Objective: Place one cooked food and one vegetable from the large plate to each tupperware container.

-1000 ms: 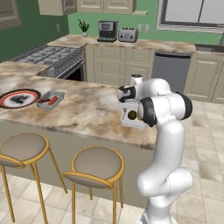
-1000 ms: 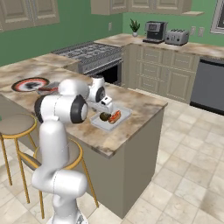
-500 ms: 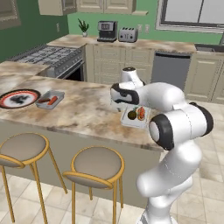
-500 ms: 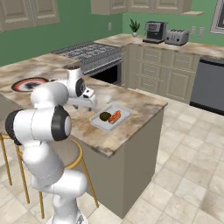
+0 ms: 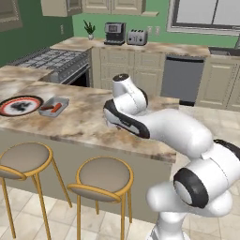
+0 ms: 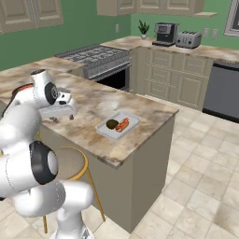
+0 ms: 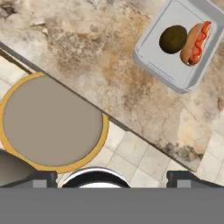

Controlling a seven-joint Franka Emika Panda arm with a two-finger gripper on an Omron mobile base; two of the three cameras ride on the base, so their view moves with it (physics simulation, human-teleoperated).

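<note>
One tupperware container (image 6: 132, 116) lies on the island counter near its right end. It holds a dark round vegetable (image 6: 112, 124) and a hot dog (image 6: 123, 124). In the hand view this container (image 7: 170, 65) sits at the upper right with the vegetable (image 7: 173, 39) and hot dog (image 7: 195, 43) side by side. My gripper (image 6: 63, 117) hangs open and empty over the counter's front edge, left of that container. Far left, the large plate (image 5: 33, 101) has something dark on it. Beside it, the other tupperware container (image 5: 60, 101) holds reddish food (image 5: 51, 108).
Two round stools (image 5: 102, 176) (image 5: 23, 157) stand under the counter's front edge, and one stool seat (image 7: 50, 122) lies right below my hand. Behind the island are a stove (image 5: 51, 58), a coffee maker (image 5: 114, 33) and a toaster (image 5: 136, 36).
My arm has swung left along the counter, away from the container with the hot dog. The gripper stays open and empty.
</note>
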